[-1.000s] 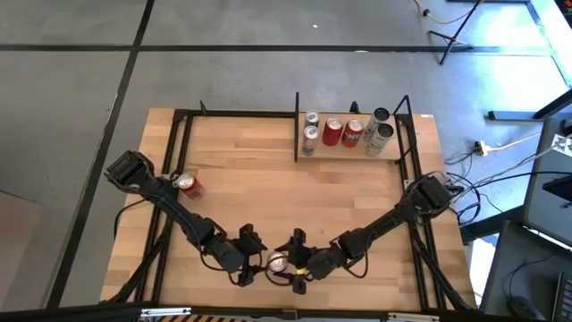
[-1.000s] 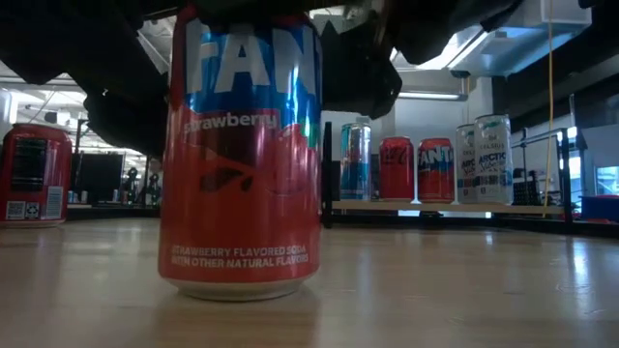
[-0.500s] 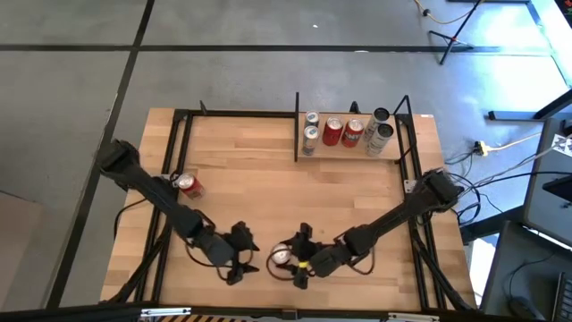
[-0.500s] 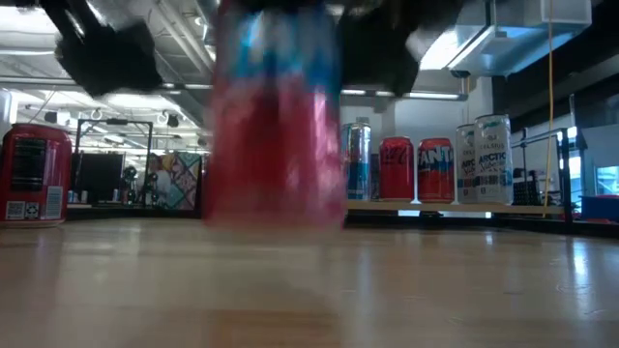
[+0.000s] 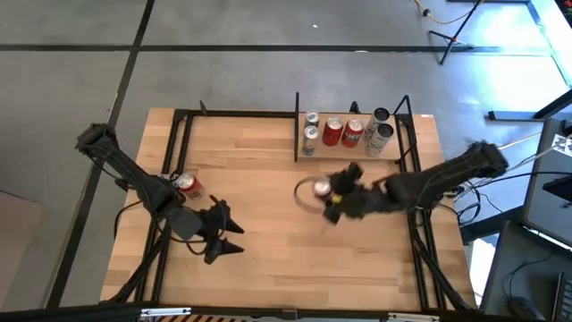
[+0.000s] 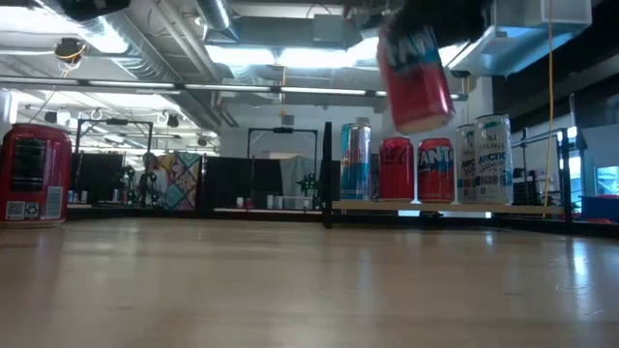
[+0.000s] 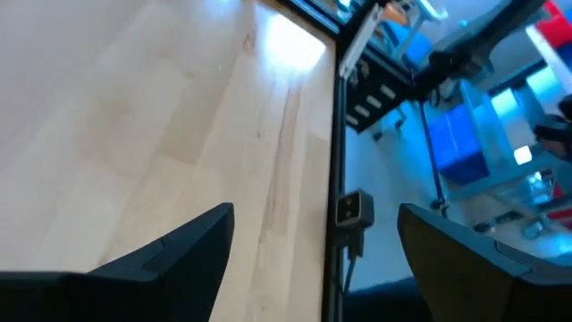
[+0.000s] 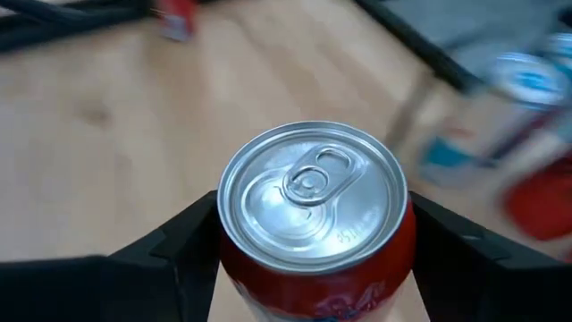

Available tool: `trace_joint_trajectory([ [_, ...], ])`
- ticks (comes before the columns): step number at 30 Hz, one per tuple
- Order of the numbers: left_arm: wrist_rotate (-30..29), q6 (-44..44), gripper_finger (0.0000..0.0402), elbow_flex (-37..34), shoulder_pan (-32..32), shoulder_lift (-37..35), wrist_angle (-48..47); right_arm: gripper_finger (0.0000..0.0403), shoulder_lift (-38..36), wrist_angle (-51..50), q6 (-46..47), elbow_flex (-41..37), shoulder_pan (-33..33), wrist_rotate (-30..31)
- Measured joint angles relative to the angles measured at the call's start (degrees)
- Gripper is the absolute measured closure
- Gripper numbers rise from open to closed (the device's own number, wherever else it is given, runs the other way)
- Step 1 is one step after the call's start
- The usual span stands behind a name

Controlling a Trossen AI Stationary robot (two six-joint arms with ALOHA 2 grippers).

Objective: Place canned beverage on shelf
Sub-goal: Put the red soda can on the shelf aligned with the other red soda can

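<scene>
Long ceiling lamps (image 6: 290, 56) shine bright above the bench (image 6: 290, 290), which shows soft glare. The lifted can (image 6: 414, 77) looks smeared. Behind the sharp can top (image 8: 311, 199), everything is fuzzy.

Readable lettering, low view. Raised red can (image 6: 414, 77): white letters "AN" on a blue band, remainder cut off. Silver can at the shelf's right end (image 6: 492, 159): "ARCTIC". Red-and-blue can beside it (image 6: 435, 169): partial "FANTA" wordmark. Other cans' print is too small to read.
</scene>
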Motion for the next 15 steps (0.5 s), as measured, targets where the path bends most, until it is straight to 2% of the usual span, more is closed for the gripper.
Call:
trace_joint_trajectory([
  [3, -0.1, 0.0, 0.009, 0.0, 1.8, -1.4, -0.2, 0.0131, -6.9, 0.0, -3.0, -5.7, -5.5, -1.2],
  [9, 1.0, -0.8, 0.009, 0.0, 6.8, -3.0, -0.6, 0.0131, -20.3, 9.7, -9.7, -21.3, -18.8, -7.0],
  [15, 1.7, -3.0, 0.009, 0.0, 12.0, -3.6, -1.3, 0.0131, -25.6, 17.5, -14.3, -31.6, -31.2, -11.6],
])
